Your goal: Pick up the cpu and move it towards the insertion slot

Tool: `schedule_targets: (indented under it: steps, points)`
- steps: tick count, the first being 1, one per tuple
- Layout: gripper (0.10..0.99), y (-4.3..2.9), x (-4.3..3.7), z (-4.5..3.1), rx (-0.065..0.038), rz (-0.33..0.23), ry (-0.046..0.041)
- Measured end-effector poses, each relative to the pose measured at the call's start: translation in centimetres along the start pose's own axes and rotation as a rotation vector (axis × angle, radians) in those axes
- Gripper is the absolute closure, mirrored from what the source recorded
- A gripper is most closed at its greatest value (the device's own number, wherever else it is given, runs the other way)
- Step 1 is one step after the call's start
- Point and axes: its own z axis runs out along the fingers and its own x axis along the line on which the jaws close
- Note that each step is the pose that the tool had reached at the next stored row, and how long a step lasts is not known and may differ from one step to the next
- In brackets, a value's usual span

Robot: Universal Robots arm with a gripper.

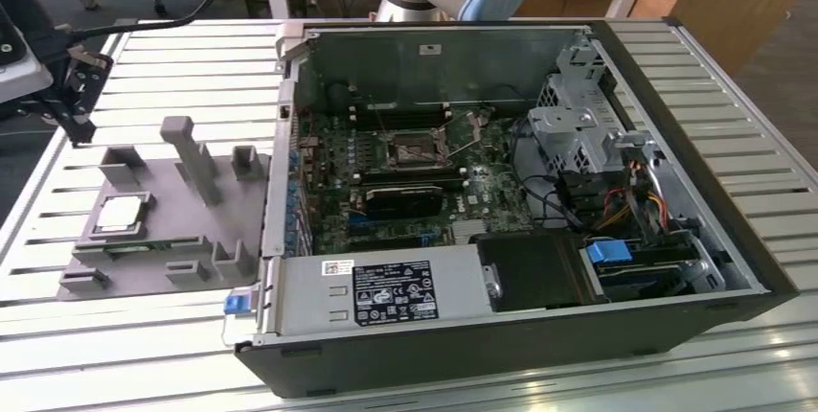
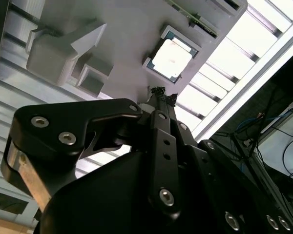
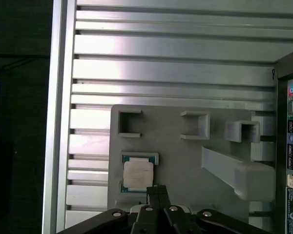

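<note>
One cpu [image 3: 138, 174] lies flat in its recess on the grey plastic holder [image 3: 185, 170], silvery top up, on the slatted aluminium table [image 3: 161, 73]. Gripper [image 3: 157, 191] pressed together, pinching nothing. In both wrist views its tips hover well above the chip, not touching it. The holder stands at the exterior view's left of the open computer case [image 1: 511, 354]. The insertion slot [image 1: 416, 148] sits on the motherboard inside, well apart from the chip. Between them stand the holder's upright posts [image 1: 192, 153] and the case's side wall [image 1: 272, 192]. A black card [image 1: 402, 201] lies just beside the slot.
</note>
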Motion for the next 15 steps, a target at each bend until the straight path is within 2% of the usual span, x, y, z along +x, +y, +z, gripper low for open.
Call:
schedule_targets:
  steps: [15]
  points:
    - [0.984, -0.08, 1.05, 2.51, 0.0, 0.0, -0.0003]
